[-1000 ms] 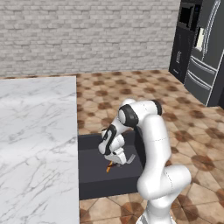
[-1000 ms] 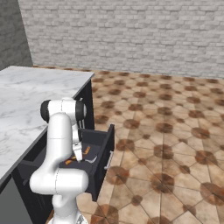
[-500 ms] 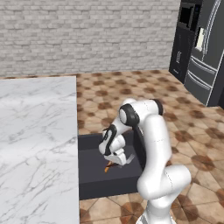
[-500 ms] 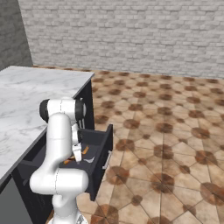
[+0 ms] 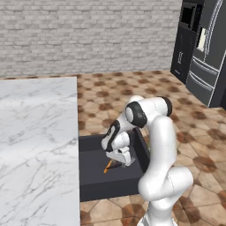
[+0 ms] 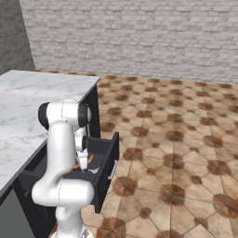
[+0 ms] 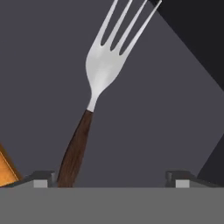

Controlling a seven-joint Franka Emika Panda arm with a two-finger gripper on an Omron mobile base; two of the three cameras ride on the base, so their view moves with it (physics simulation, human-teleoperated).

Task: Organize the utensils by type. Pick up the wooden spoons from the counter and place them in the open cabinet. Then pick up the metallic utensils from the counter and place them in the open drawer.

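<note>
I see the arm folded over, elbow high, wrist bent down, gripper (image 5: 115,161) pointing down and low. Fingertips (image 7: 41,178) sit wide apart at the hand view's bottom, nothing clamped.

Drawer (image 5: 95,174) sticks out of the counter (image 5: 35,145) front. Two forks inside: one (image 7: 98,83) on the floor under the tool (image 5: 118,160), other fork (image 5: 108,167) just beside.

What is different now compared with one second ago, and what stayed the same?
The gripper is open above the silver fork, which still lies on the floor of the open drawer between the parted fingertips. The arm has hardly moved, and the orange fork lies in the drawer as before.
</note>
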